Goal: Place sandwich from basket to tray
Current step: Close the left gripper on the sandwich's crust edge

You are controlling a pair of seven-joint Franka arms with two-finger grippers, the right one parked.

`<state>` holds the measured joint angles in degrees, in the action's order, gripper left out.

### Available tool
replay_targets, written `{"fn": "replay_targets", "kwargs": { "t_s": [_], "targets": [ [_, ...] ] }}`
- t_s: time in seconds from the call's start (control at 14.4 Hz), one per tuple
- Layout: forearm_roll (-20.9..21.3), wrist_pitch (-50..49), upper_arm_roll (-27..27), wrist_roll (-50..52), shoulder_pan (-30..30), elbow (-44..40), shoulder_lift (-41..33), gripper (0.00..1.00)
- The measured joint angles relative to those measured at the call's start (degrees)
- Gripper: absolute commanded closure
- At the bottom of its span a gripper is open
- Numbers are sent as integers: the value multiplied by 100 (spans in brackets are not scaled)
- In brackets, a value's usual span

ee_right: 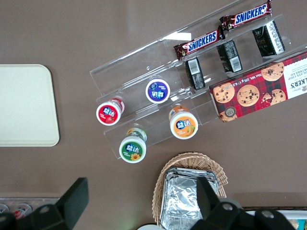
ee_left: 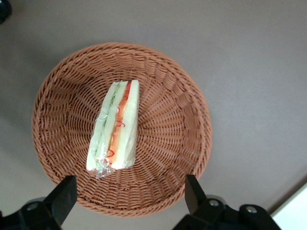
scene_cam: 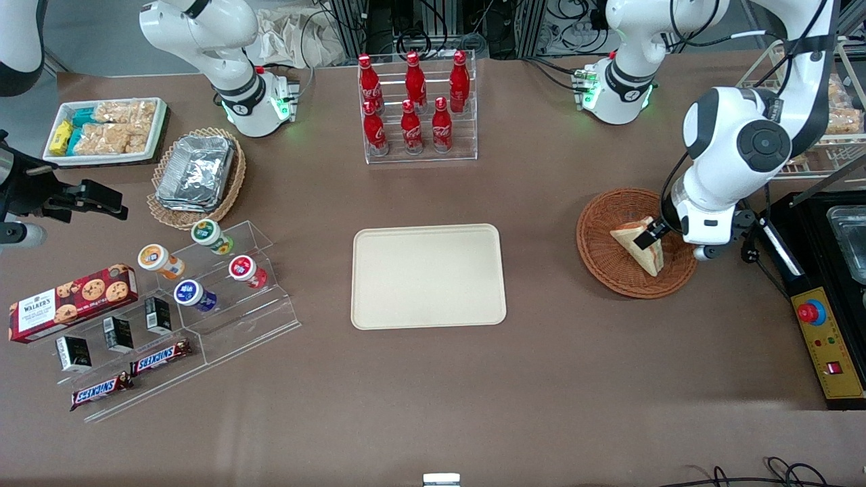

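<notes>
Spread wide, gripper (ee_left: 128, 199) hovers above sandwich (ee_left: 115, 125); sandwich lies in basket (ee_left: 182, 110), seemingly untouched.

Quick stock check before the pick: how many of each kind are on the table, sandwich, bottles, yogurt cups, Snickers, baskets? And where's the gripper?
Sandwich: 1, in the basket
Red bottles: 6
Yogurt cups: 4
Snickers bars: 2
Wicker baskets: 2, the second holding foil containers
Total: 15
The gripper hangs open above the sandwich; the tray holds nothing.
</notes>
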<state>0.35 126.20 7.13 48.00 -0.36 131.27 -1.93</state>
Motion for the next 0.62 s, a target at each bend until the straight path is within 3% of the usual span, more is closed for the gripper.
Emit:
{"fn": "replay_targets", "kwargs": {
  "t_s": [0.49, 0.55, 0.62],
  "targets": [
    [0, 2111, -26, -21, 451, 1479, 417, 0],
    [0, 2270, -25, -22, 451, 1506, 539, 6],
    [0, 2387, -23, -23, 450, 1508, 650, 45]
  ]
}}
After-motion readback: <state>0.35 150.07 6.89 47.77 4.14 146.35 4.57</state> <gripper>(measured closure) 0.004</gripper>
